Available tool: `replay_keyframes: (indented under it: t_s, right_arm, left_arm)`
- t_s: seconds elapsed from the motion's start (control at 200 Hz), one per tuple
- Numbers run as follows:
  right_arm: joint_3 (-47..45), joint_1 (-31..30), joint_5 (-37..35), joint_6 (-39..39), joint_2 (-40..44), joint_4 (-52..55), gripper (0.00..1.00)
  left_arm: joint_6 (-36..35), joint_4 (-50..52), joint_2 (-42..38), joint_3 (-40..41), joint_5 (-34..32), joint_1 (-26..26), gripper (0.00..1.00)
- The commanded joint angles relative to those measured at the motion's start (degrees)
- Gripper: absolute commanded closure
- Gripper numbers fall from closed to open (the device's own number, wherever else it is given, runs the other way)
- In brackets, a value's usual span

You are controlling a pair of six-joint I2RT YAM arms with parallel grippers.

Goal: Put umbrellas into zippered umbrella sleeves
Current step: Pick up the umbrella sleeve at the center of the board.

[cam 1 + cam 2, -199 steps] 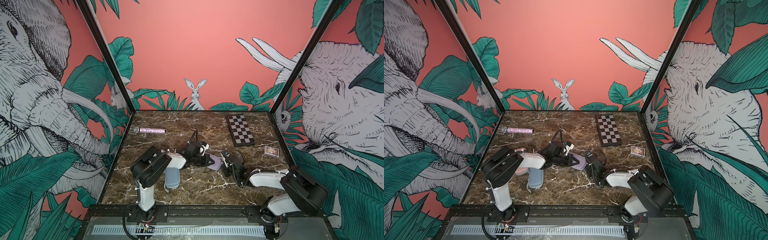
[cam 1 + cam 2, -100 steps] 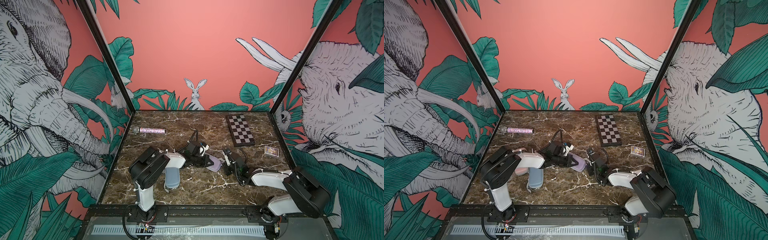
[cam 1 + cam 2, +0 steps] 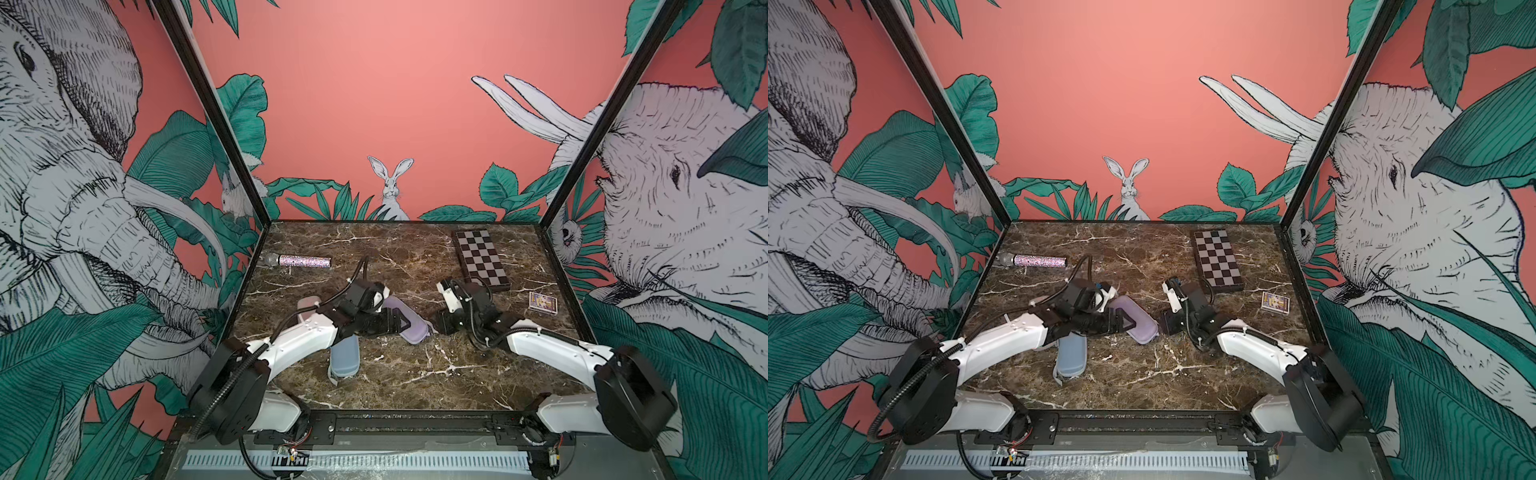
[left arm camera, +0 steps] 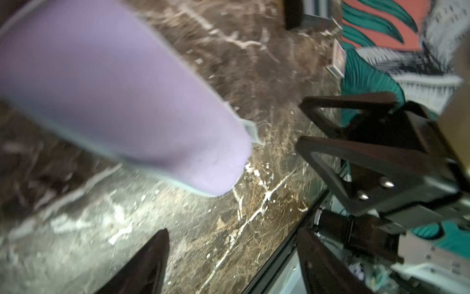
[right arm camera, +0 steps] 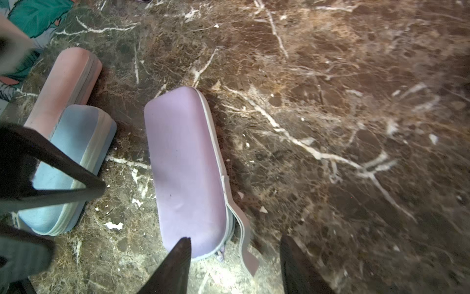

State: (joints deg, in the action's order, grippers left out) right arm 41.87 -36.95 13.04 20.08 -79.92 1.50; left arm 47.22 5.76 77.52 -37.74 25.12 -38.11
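Nearest my base, at 7 o'clock on the marble table (image 3: 419, 376), the blue sleeve (image 3: 344, 359) lies closed, one end pointing toward me. Just past it, at the table's centre, the lilac sleeve (image 3: 409, 326) lies flat with its lid down, and its pale strap (image 5: 245, 236) trails from the zip end. My left gripper (image 3: 395, 322) hangs at that sleeve's 9 o'clock edge with its jaws spread wide and nothing between them. I cannot tell whether a finger touches the shell. My right gripper (image 3: 436, 328) sits at the sleeve's 3 o'clock end, jaws apart. In the right wrist view the strap runs loose between the fingertips, unclamped. At 9 o'clock the pink sleeve (image 3: 307, 302) lies closed, half hidden behind my left arm, its near end just beside the blue one. Farther out are a small card box (image 3: 542, 301) at 3 o'clock, a glittery microphone (image 3: 299, 261) at 10 o'clock, and a checkered board (image 3: 480, 259) at 1 o'clock near the back wall.
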Motion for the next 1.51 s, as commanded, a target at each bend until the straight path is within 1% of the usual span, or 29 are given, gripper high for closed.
replay_keyframes:
  t_s: [0.0,0.065,0.14,0.16,0.225,0.29,0.385,0.455,0.51,0.585,0.65,0.75,0.85,0.915,0.945,1.015,1.08,1.14,1.195,1.255,1.275,1.345,1.43,1.47,1.5]
  right_arm:
    - [3.5,0.5,6.2,1.2,-5.3,2.7,0.4]
    - [5.8,0.9,6.9,0.8,-8.5,3.2,0.4]
    - [7.3,1.7,10.2,2.1,-11.4,2.9,0.41]
    - [7.5,1.9,11.3,2.8,-13.3,2.4,0.41]
    - [7.3,2.1,14.9,5.2,-15.7,0.9,0.42]
    - [5.3,2.0,19.7,9.9,-17.5,-4.5,0.45]
    - [1.3,1.5,26.0,19.3,-19.6,-16.7,0.55]
    - [-0.4,1.0,27.3,24.2,-20.1,-21.9,0.67]
    - [-1.0,1.1,27.7,27.2,-20.1,-24.7,0.74]
    - [-1.6,1.2,28.4,31.3,-19.7,-29.0,0.84]
    - [-2.1,1.3,29.3,34.8,-19.1,-32.6,0.92]
    - [-2.8,1.6,30.2,38.5,-16.7,-35.9,0.99]
    - [-3.5,2.3,31.4,41.1,-13.6,-36.7,1.0]
    - [-3.9,2.8,32.4,42.6,-12.2,-37.0,1.0]
    - [-4.0,3.0,32.8,43.1,-9.8,-37.0,1.0]
    - [-3.6,3.0,33.8,43.1,-7.7,-35.4,1.0]
    - [-3.1,2.9,34.7,43.2,-6.5,-34.0,1.0]
    - [-3.4,2.9,35.2,44.1,-5.7,-34.9,1.0]
    - [-2.9,2.8,36.8,44.0,-5.4,-34.7,1.0]
    - [-2.2,2.8,38.3,42.3,-4.9,-32.4,1.0]
    - [-1.9,2.9,38.6,41.3,-4.6,-31.1,0.98]
    - [-0.6,3.4,37.8,37.0,-2.5,-24.0,0.83]
    - [-0.4,4.1,34.8,33.7,1.2,-18.6,0.7]
    - [-0.5,4.3,33.5,32.6,3.1,-16.4,0.65]
    - [-0.8,4.4,32.0,31.6,4.7,-14.6,0.63]
  left_arm:
    - [10.2,-10.6,0.3,4.9,-6.2,0.0,0.01]
    - [11.1,-14.8,2.9,5.0,-6.4,0.0,0.0]
    - [13.0,-20.3,7.1,5.7,-6.8,0.0,0.01]
    - [13.5,-21.6,8.3,5.8,-6.8,0.0,0.01]
    - [14.8,-24.8,12.1,6.1,-6.9,0.0,0.02]
    - [16.7,-30.2,15.5,7.3,-7.0,0.0,0.06]
    - [19.7,-38.9,20.6,7.7,-5.9,0.0,0.16]
    - [23.6,-47.7,23.8,7.9,-4.2,-0.2,0.23]
    - [27.2,-54.9,25.3,8.2,-2.9,-0.5,0.28]
    - [30.6,-59.9,25.0,8.7,-2.5,-1.2,0.31]
    - [31.2,-58.8,22.4,8.9,-2.4,-1.7,0.31]
    - [28.6,-51.0,16.7,10.1,-2.8,-1.7,0.28]
    - [25.6,-42.6,11.2,11.3,-3.4,-0.7,0.19]
    - [24.3,-38.9,8.5,11.9,-3.2,0.1,0.15]
    - [23.9,-37.4,7.4,12.1,-3.3,0.3,0.14]
    - [23.9,-36.7,6.2,12.1,-3.4,0.3,0.13]
    - [25.5,-39.6,6.4,11.5,-2.9,0.3,0.14]
    - [26.7,-41.4,6.9,9.9,-2.7,0.3,0.15]
    - [27.8,-43.5,7.3,8.8,-2.8,0.3,0.21]
    - [30.1,-47.0,7.7,8.4,-4.1,0.4,0.35]
    - [31.0,-48.2,7.8,8.4,-4.8,0.3,0.39]
    - [33.4,-51.4,7.8,8.3,-6.4,0.5,0.53]
    - [34.7,-51.9,7.3,7.8,-8.2,0.6,0.71]
    - [35.3,-51.9,6.7,7.7,-9.6,0.5,0.8]
    - [35.5,-51.6,6.0,7.7,-10.9,0.6,0.84]
